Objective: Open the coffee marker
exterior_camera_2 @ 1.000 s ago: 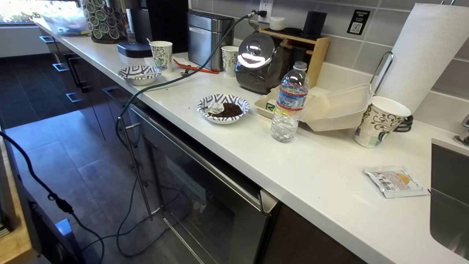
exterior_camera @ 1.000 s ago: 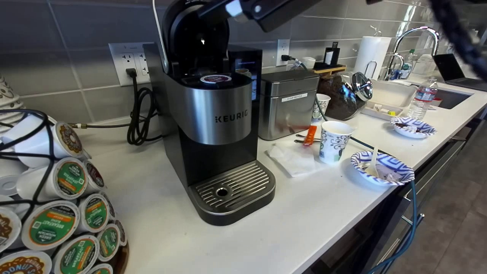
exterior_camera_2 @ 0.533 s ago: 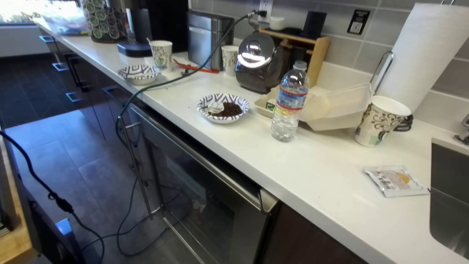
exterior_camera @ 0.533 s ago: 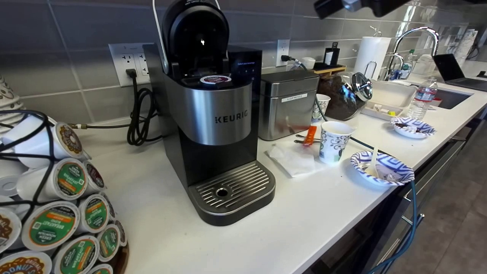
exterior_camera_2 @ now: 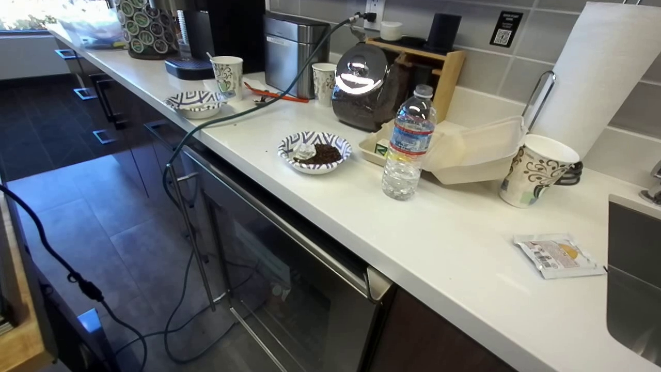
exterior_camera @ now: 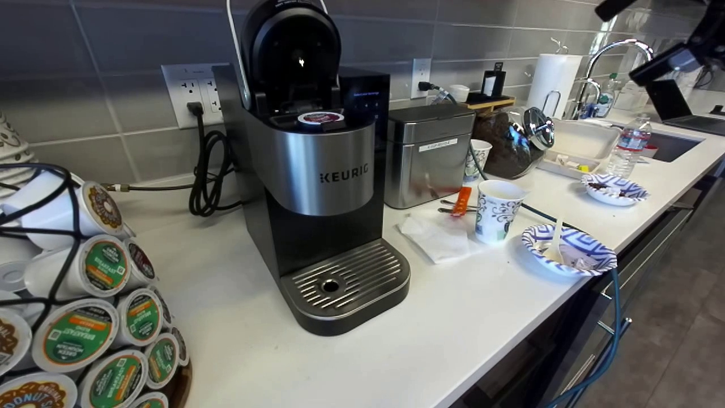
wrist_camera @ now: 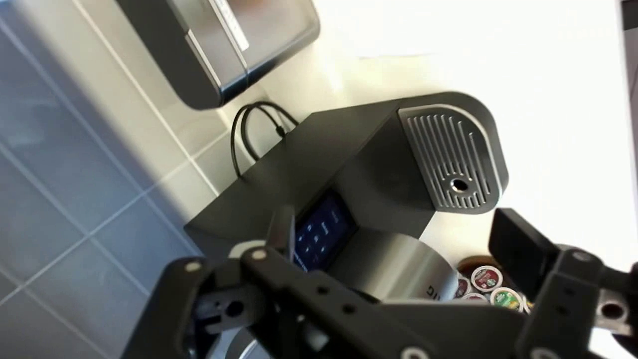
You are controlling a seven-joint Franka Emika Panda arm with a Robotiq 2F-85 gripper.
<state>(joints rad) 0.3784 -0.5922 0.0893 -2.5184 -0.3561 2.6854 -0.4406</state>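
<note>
At a white kitchen surface [exterior_camera: 255, 362], robot jaws hang spread wide, well apart from the Keurig coffee maker [exterior_camera: 325, 175], whose black lid [exterior_camera: 293, 54] stands raised above a pod [exterior_camera: 321, 118]. Farther from the jaws, past the coffee maker, more pods [exterior_camera: 76, 335] sit stacked.

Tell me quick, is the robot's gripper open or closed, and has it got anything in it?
The gripper is open, with nothing held in it.
</note>
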